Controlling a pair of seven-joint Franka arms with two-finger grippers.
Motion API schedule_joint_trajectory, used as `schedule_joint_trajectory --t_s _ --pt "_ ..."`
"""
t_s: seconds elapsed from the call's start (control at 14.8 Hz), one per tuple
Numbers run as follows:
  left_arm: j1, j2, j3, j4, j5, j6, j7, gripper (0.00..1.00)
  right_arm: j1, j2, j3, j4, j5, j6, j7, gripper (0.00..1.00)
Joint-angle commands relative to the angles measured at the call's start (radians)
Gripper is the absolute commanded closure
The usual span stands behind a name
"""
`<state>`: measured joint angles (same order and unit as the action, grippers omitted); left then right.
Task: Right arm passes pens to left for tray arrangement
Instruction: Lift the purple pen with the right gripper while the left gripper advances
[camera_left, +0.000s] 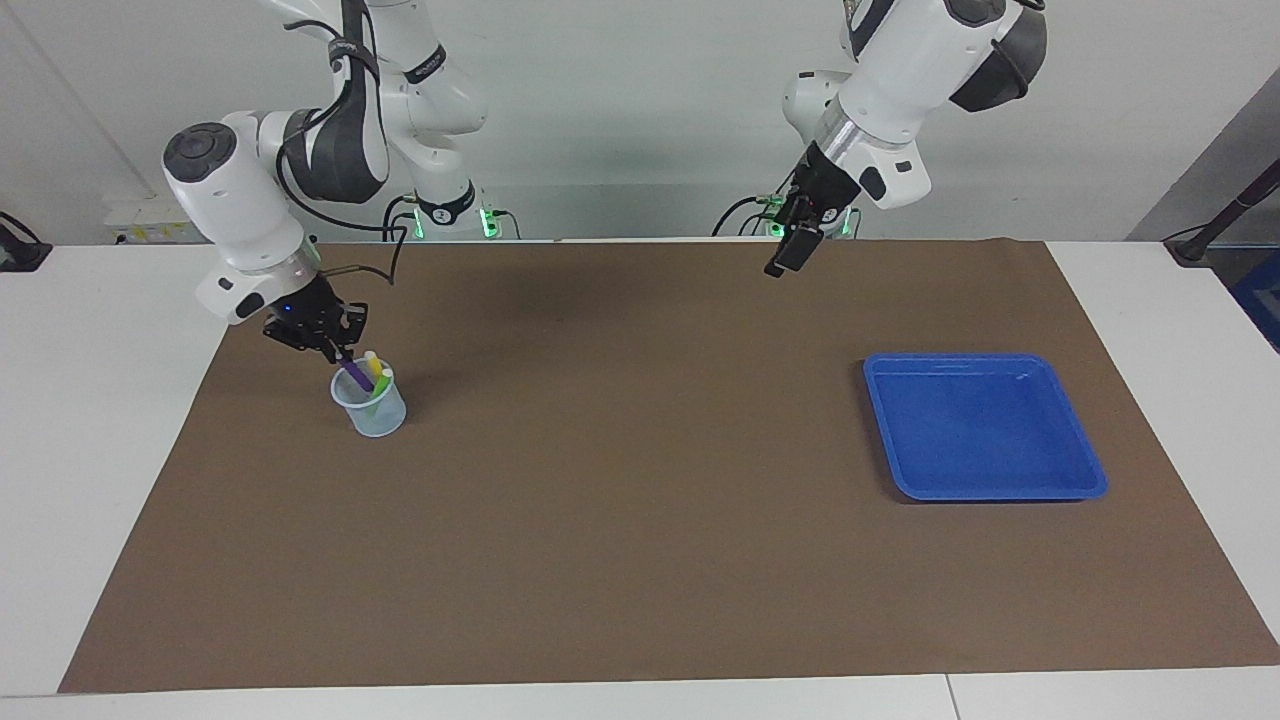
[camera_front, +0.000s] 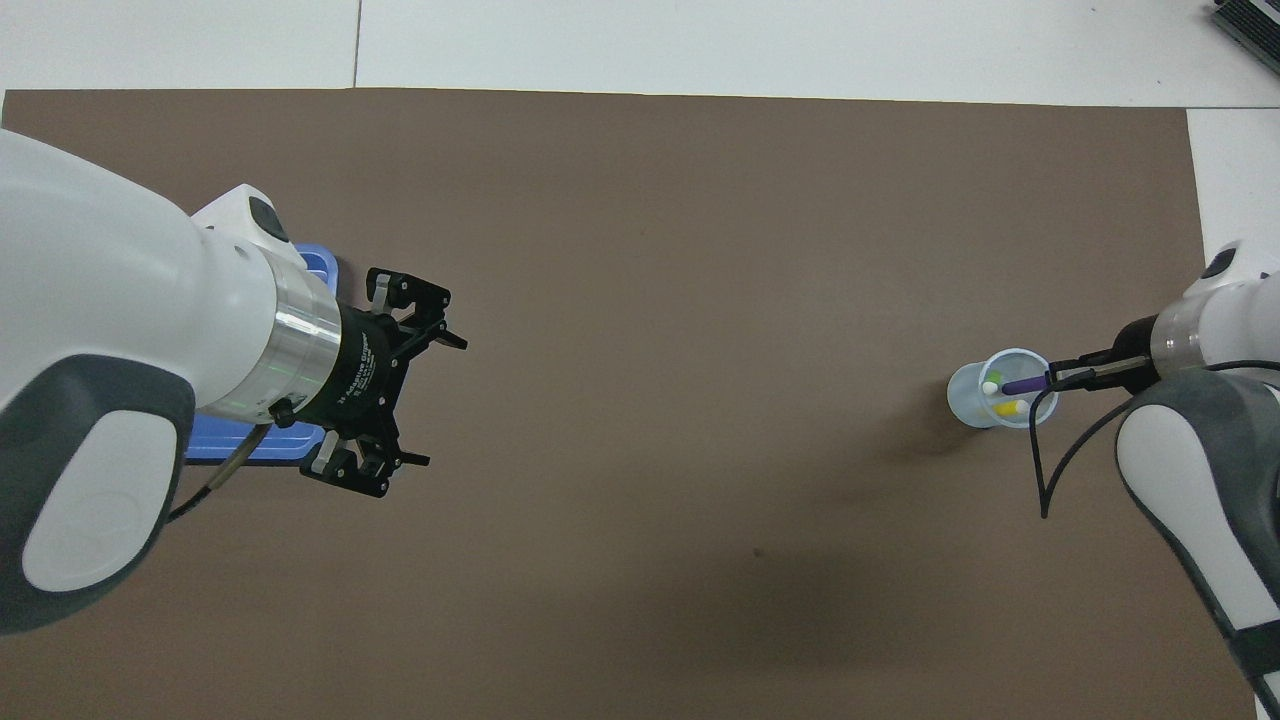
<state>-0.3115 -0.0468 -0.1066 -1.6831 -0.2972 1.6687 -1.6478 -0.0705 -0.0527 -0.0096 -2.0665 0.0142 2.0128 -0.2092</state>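
Pens (camera_left: 372, 378) stand in a clear cup (camera_left: 371, 410) directly under the right gripper (camera_left: 343, 352), long axes leaning up toward it; its fingers pinch the purple pen (camera_front: 1022, 385). Left gripper (camera_front: 438, 400) waits spread wide and empty, raised above the brown mat (camera_left: 640, 520), the blue tray (camera_left: 985, 428) below it on the mat.

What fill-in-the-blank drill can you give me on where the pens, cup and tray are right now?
1. The right hand is at the ____ pen.
2. All three pens stand in the clear ____.
3. The blue tray has ____ pens in it.
4. The left hand waits in the air with its fingers ____.

Missing words: purple; cup; no; open
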Motion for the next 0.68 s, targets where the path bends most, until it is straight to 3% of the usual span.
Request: schedule_joint_trajectory --t_s 0.0,0.34,0.61 --pt "-0.05 -0.05 0.005 -0.093 -0.016 0.126 -0.174 0.0 0.001 0.01 0.0 0.064 -0.003 -0.061 0.017 1.0" --pt "-0.138 -0.076 0.004 -0.185 -0.039 0.333 -0.398 0.0 0.0 0.001 0.0 0.146 -0.002 -0.155 0.013 1.0" --pt "-0.166 -0.077 0.005 -0.199 -0.068 0.402 -0.455 0.0 0.001 -0.004 0.0 0.239 0.01 -0.262 0.013 1.0"
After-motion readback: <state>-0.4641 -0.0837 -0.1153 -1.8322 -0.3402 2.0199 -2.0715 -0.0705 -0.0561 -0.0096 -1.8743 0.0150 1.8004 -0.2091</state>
